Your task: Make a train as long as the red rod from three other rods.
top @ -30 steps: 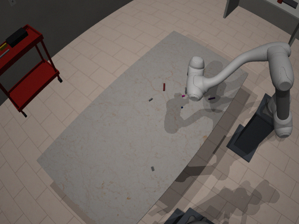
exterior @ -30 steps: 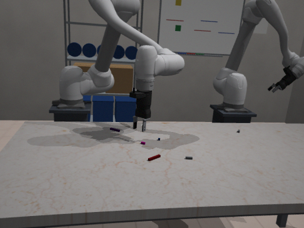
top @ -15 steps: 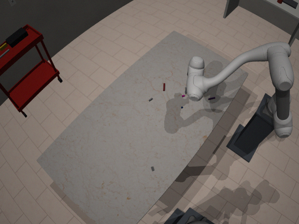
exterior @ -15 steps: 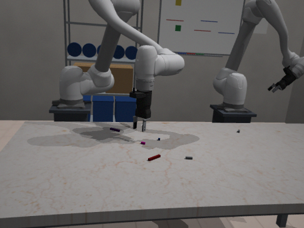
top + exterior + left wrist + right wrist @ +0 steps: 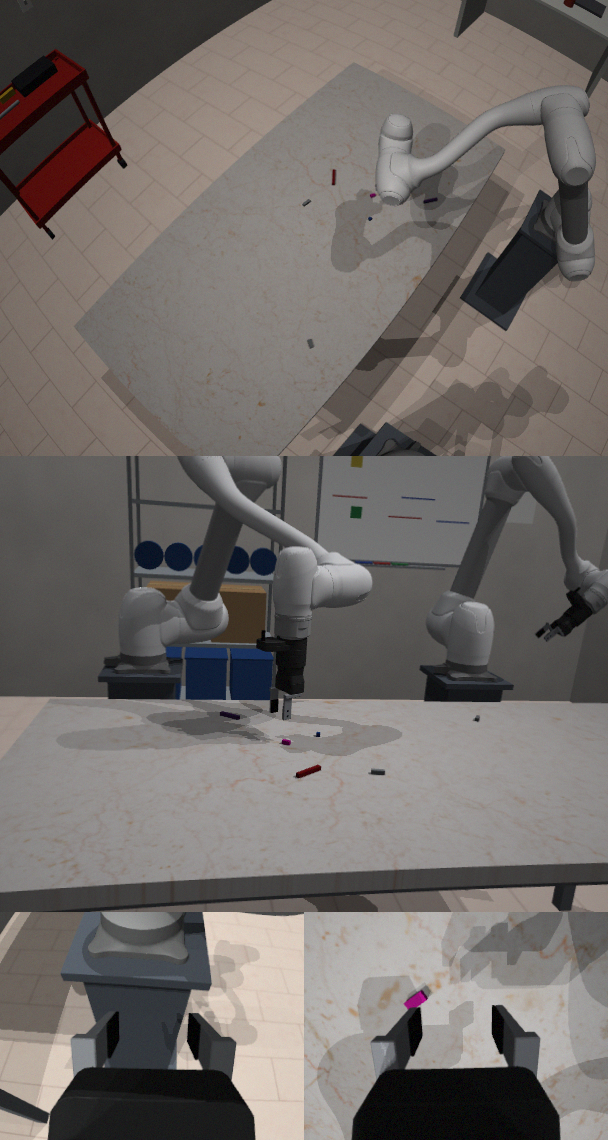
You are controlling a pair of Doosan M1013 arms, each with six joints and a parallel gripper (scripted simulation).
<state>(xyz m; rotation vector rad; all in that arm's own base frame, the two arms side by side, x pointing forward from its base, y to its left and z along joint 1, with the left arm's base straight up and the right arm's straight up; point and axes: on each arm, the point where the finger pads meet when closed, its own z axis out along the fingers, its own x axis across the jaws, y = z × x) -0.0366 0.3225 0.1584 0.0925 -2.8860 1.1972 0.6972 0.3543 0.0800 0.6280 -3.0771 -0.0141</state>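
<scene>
The right gripper (image 5: 280, 711) (image 5: 456, 1020) hangs open and empty over the table (image 5: 200, 280) (image 5: 200, 831) (image 5: 339, 957), near the magenta rod (image 5: 373, 195) (image 5: 286, 742) (image 5: 415, 1000); the left gripper (image 5: 543, 635) (image 5: 153, 1026), also open and empty, is held off to the side. The red rod (image 5: 334, 177) (image 5: 308, 771) lies flat, its 7 best matched by 3 + 3 + 1: the near grey rod (image 5: 306, 202) (image 5: 378, 772), the far grey rod (image 5: 310, 343) (image 5: 477, 718) and the blue rod (image 5: 370, 218) (image 5: 318, 734), all apart. The step now seems to be choosing a first pick. The right gripper should clear the magenta rod, square its fingers to a rod's long sides, descend straight and close gently at mid-length; the tiny blue rod could easily twist.
</scene>
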